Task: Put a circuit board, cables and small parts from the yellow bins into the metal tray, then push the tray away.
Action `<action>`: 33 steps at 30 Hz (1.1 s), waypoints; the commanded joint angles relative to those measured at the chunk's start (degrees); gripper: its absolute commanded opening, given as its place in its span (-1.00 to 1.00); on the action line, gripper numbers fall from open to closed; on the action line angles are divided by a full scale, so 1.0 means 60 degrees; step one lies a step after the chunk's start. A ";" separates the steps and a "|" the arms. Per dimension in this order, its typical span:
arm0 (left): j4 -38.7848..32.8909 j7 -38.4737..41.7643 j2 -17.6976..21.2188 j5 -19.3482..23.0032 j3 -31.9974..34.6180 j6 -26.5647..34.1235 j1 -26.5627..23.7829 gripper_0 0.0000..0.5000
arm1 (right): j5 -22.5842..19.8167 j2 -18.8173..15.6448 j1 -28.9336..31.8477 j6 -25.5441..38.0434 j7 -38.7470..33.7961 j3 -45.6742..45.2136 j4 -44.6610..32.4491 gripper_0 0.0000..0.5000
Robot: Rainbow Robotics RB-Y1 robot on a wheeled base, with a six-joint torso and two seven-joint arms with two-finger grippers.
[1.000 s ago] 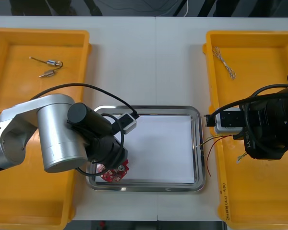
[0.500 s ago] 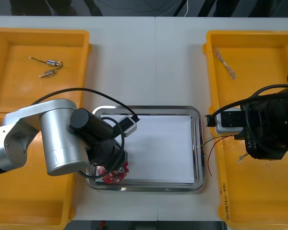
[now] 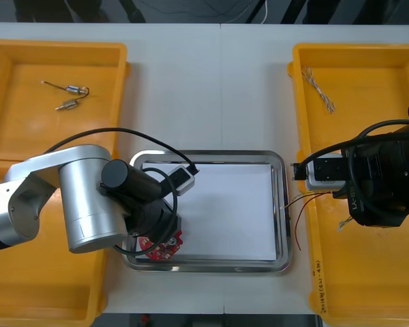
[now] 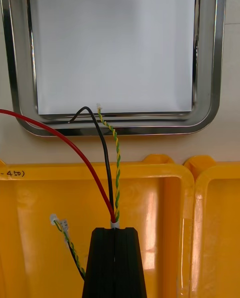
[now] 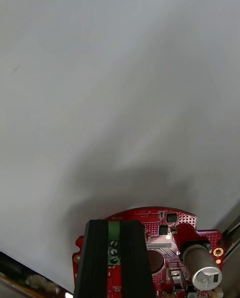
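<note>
light table [image 3: 218,88] with yellow bins [image 3: 7,46] down both sides and the metal tray [image 3: 211,154] in the middle, white inside. left gripper [image 5: 114,225] is over the tray's 7 o'clock corner, fingers clamped on the green terminal block of the round red circuit board [image 5: 165,233]. the board sits really low over the white floor just inside the rim, but i can't tell if it's actually touching down. right gripper [image 4: 115,230] hangs over the near bin at the tray's 3 o'clock, pinched tight on a bundle of cables [image 4: 118,163] (red, black, a yellow-green twist), with the loose ends draping across to the tray's rim on that side. small metal parts [image 3: 68,95] are sitting untouched in the bin at 10 o'clock. so i'd say we're on the first drop: board going in, cables queued up. next move for the left is probably just open up and lift straight off so the board doesn't get dragged along. then the right needs to carry the bundle well over the rim before letting go, since floppy wires love hanging half outside.
</note>
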 commanded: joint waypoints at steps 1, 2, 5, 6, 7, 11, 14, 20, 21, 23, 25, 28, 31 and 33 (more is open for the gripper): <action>0.0003 0.0912 0.0199 -0.0110 -0.0174 -0.0178 -0.0369 -1.00 | 0.0056 -0.0360 -0.0294 0.0050 -0.0185 0.0093 -0.0217 -1.00; 0.0003 0.0912 0.0213 -0.0110 -0.0174 -0.0164 -0.0369 -1.00 | 0.0056 -0.0360 -0.0294 0.0050 -0.0171 0.0108 -0.0217 -1.00; 0.0003 0.0912 0.0213 -0.0110 -0.0174 -0.0193 -0.0369 -0.95 | 0.0056 -0.0360 -0.0294 0.0050 -0.0156 0.0108 -0.0217 -1.00; 0.0003 0.0927 0.0213 -0.0125 -0.0174 -0.0193 -0.0369 -0.56 | 0.0056 -0.0360 -0.0294 0.0050 -0.0141 0.0108 -0.0217 -1.00; 0.0003 0.0927 0.0228 -0.0125 -0.0159 -0.0208 -0.0369 -0.11 | 0.0071 -0.0360 -0.0294 0.0050 -0.0141 0.0093 -0.0217 -1.00; 0.0003 0.0956 0.0228 -0.0110 -0.0159 -0.0281 -0.0369 0.64 | 0.0056 -0.0360 -0.0294 0.0050 -0.0141 0.0108 -0.0217 -1.00; -0.0012 0.0985 0.0242 -0.0110 -0.0159 -0.0296 -0.0369 0.77 | 0.0056 -0.0360 -0.0294 0.0079 -0.0141 0.0108 -0.0217 -1.00; -0.0012 0.1014 0.0242 0.0241 0.0104 -0.0340 -0.0369 1.00 | 0.0042 -0.0360 -0.0294 0.0079 -0.0141 0.0093 -0.0217 -1.00; -0.0012 0.1000 0.0242 0.0359 0.0192 -0.0340 -0.0369 1.00 | 0.0042 -0.0360 -0.0294 0.0079 -0.0141 0.0108 -0.0217 -1.00; -0.0056 0.0985 0.0242 0.0549 0.0368 -0.0281 -0.0369 1.00 | 0.0042 -0.0360 -0.0294 0.0079 -0.0141 0.0093 -0.0217 -1.00; -0.0129 0.0970 0.0242 0.0681 0.0573 -0.0134 -0.0369 1.00 | 0.0042 -0.0360 -0.0294 0.0079 -0.0127 0.0108 -0.0217 -1.00; -0.0393 0.0956 0.0257 0.0857 0.1012 0.0422 -0.0369 1.00 | 0.0056 -0.0360 -0.0294 0.0050 -0.0127 0.0108 -0.0217 -1.00; -0.0612 0.0956 0.0257 0.1135 0.1481 0.0964 -0.0354 1.00 | 0.0056 -0.0360 -0.0309 -0.0067 -0.0112 0.0240 -0.0275 -1.00; -0.0773 0.0956 0.0286 0.1252 0.1759 0.1272 -0.0354 1.00 | 0.0129 -0.0360 -0.0396 -0.0140 -0.0097 0.0401 -0.0319 -1.00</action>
